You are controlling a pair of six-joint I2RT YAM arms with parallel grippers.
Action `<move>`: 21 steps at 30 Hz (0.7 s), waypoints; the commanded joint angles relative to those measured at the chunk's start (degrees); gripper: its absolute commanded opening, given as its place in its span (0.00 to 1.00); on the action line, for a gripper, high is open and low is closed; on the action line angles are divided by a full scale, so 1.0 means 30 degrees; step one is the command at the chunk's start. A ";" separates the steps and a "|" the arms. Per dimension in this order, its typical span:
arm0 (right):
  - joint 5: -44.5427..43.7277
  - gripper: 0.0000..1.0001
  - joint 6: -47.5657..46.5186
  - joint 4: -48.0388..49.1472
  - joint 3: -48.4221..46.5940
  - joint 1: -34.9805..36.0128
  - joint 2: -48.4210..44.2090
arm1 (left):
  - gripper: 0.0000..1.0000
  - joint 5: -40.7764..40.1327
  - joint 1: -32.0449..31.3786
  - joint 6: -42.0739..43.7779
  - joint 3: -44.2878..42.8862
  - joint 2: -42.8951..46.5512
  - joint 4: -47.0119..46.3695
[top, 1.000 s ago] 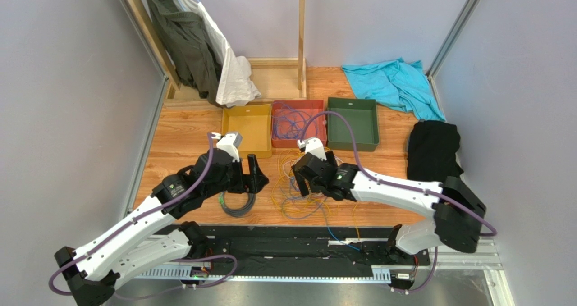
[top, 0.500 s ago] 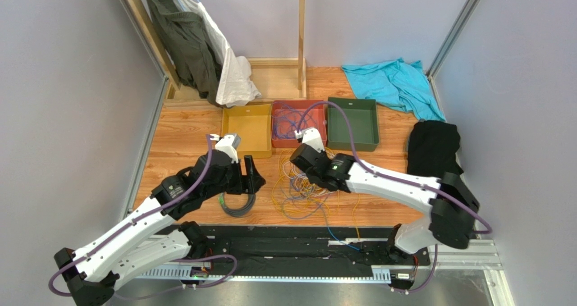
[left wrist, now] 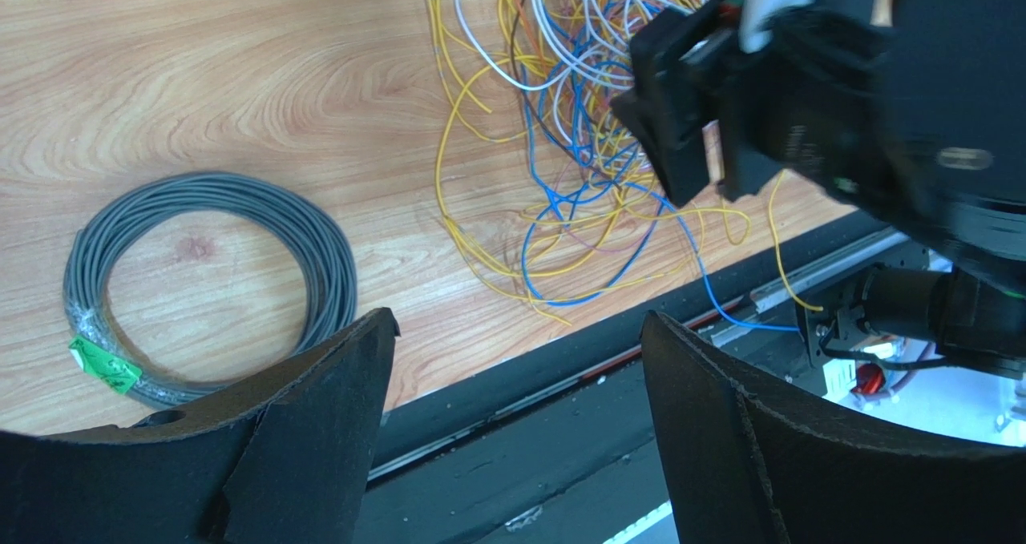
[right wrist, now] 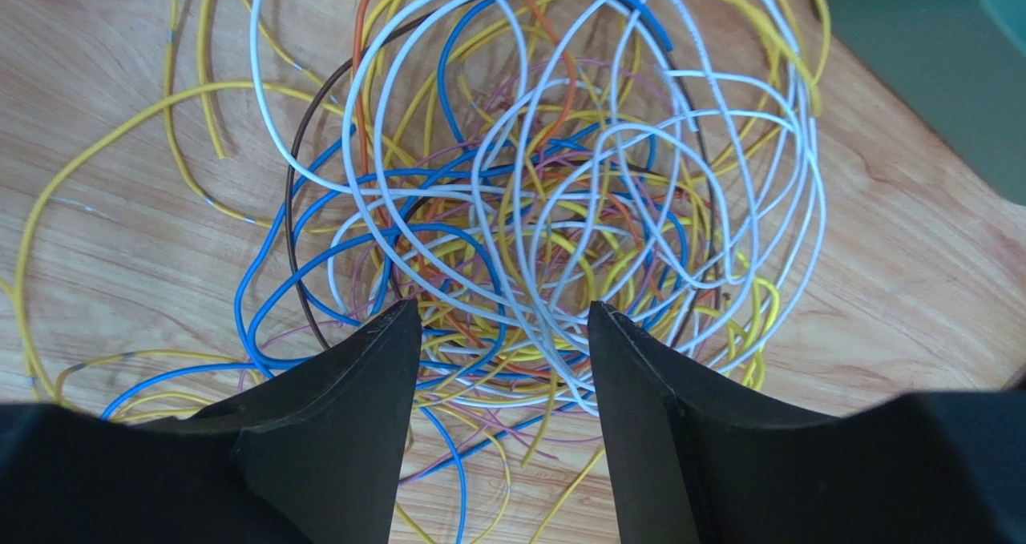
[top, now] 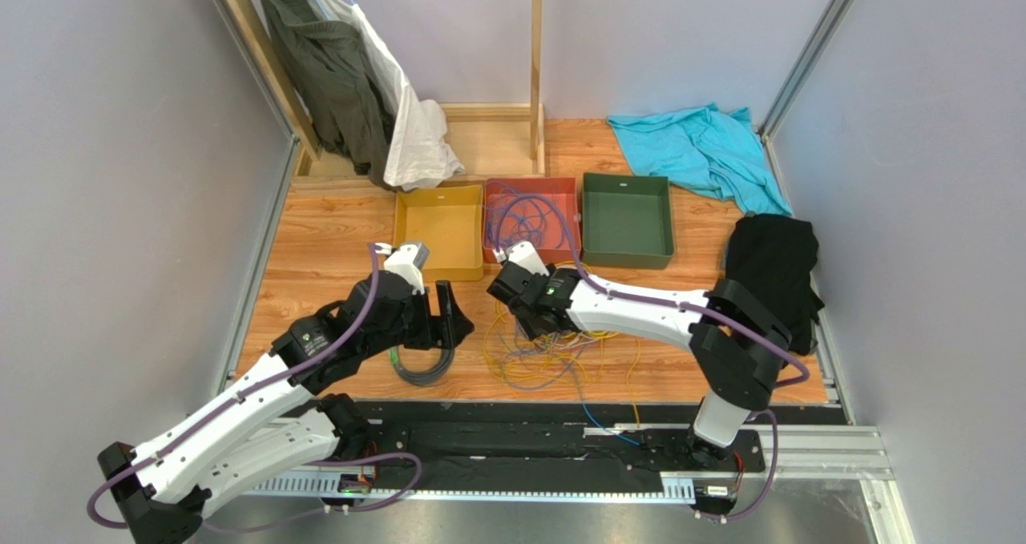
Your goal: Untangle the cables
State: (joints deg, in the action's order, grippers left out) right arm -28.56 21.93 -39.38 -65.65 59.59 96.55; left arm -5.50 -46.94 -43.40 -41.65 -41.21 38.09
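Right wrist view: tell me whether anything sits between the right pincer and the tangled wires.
Nothing visible does. The right pincer hangs open directly over the wire tangle, with no other object in the gap. The gray cable coil lies apart to the side, by the left pincer.

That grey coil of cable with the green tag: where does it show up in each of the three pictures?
Top external: the grey coil lies left of centre, low in the picture.
Left wrist: lower left, flat on the wood.
Right wrist: not in it.
Shared landmark: the tangle of coloured wires, lying to the coil's right in both views that show it.
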 commanded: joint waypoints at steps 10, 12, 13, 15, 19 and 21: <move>-0.0645 0.00 0.0774 -0.2572 -0.0675 0.0086 -0.2617 | 0.82 -0.0014 0.0001 0.0022 0.0553 0.0583 -0.0478; -0.1665 0.00 0.0834 -0.3453 -0.1955 0.0901 -0.5068 | 0.81 -0.0101 0.0001 0.0255 0.0407 0.0466 -0.0742; -0.2021 0.00 0.0630 -0.4095 -0.2574 0.1284 -0.6013 | 0.81 -0.0159 0.0001 0.0344 0.0319 0.0437 -0.0829; -0.3218 0.00 -0.0364 -0.4219 -0.3862 0.2569 -0.8555 | 0.81 -0.0247 0.0001 0.0665 -0.0061 0.0233 -0.1209; -0.3549 0.00 -0.1334 -0.4712 -0.8976 0.3689 -1.0795 | 0.81 -0.0277 0.0001 0.1076 -0.0735 -0.0441 -0.2147; -0.3460 0.00 -0.1393 -0.5794 -1.0892 0.3924 -1.0886 | 0.81 -0.0248 0.0001 0.1164 -0.1145 -0.0850 -0.2674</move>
State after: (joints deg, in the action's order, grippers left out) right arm -34.92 20.25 -51.96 -87.70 70.54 67.44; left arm -5.96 -46.94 -41.93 -41.15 -42.04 35.33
